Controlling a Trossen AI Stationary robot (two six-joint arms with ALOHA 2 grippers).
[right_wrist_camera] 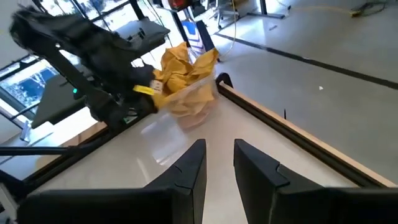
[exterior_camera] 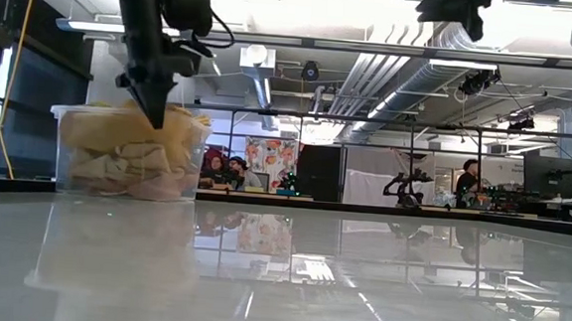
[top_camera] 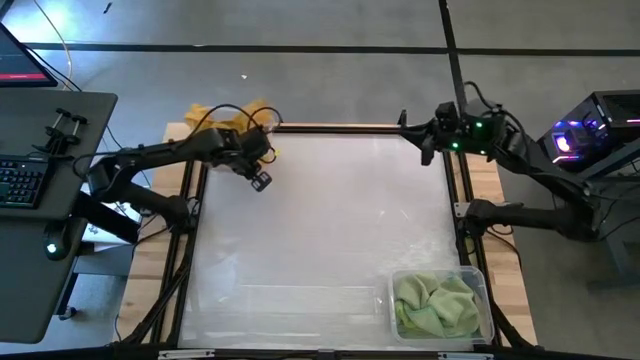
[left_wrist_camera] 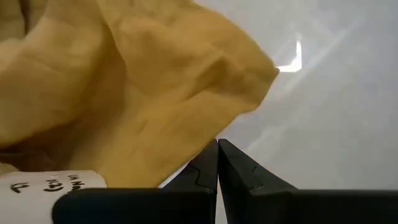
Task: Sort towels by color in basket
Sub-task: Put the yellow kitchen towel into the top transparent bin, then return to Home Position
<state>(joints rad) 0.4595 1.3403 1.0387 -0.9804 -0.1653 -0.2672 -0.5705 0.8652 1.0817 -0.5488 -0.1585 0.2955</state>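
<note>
Mustard yellow towels [top_camera: 232,115] fill a clear bin [exterior_camera: 68,147] at the table's far left corner. One of them [left_wrist_camera: 155,93] spills over the bin's side, and a white tag [left_wrist_camera: 53,185] shows in the left wrist view. My left gripper [left_wrist_camera: 217,149] is shut with nothing between its fingers. It points down at the bin's right side [exterior_camera: 157,113], its tips by the spilling towel. Light green towels [top_camera: 435,305] lie in a second clear bin at the near right corner. My right gripper [right_wrist_camera: 219,152] is open and hovers over the far right edge [top_camera: 425,140]. My left gripper's shut fingertips [left_wrist_camera: 210,152] stand at the lower edge of the mustard towel [left_wrist_camera: 186,158], coming from above. I cannot tell whether they touch the cloth.
The table's raised wooden frame [top_camera: 340,127] runs along the far edge, close to both grippers. The glossy white tabletop [top_camera: 320,230] lies between the two bins. A desk with a keyboard [top_camera: 25,180] stands off the table's left side.
</note>
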